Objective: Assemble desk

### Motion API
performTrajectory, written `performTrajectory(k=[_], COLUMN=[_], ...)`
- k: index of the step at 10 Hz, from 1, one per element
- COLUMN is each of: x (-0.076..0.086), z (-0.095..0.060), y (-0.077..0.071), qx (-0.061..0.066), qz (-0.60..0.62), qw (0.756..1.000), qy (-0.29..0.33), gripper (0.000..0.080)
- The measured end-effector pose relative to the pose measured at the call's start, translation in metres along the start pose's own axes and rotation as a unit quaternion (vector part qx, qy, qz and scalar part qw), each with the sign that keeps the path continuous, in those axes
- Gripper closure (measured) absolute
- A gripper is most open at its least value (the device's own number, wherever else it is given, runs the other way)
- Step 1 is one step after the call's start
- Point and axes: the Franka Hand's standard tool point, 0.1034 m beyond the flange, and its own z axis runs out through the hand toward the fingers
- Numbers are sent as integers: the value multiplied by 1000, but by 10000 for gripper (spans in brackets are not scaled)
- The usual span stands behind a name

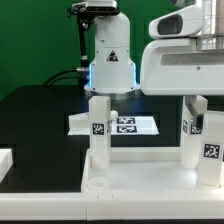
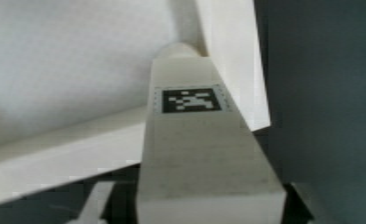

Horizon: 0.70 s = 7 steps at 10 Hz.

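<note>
Three legs (image 1: 98,128) upright in panel (image 1: 130,180) sockets | jaws grasping one leg (image 2: 198,150) | marker board (image 1: 125,124) behind

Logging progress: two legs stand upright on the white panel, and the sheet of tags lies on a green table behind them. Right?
Not quite. In the exterior view the sheet of tags lies on a black table, not green; only the backdrop is green. Legs do stand upright on the panel.

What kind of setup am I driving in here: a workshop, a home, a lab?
Most likely a robotics lab bench: a green backdrop behind a black table, a marker board of printed tags lying on it, and tagged white desk legs standing in the panel.
</note>
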Motion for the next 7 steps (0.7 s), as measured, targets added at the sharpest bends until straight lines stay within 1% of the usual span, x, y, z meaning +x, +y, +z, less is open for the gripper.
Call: performTrajectory(k=[1,2,3,5,7], x=[1,1,2,1,0], z=[1,1,1,1,1], y=[2,5,8,9,9], qx=[-1,0,3,2,-2], qz=[75,168,245,284,356], qw=[997,986,970,959,934], qy=[-1,-2,-5,-6,-9], gripper=[514,514,514,514,514])
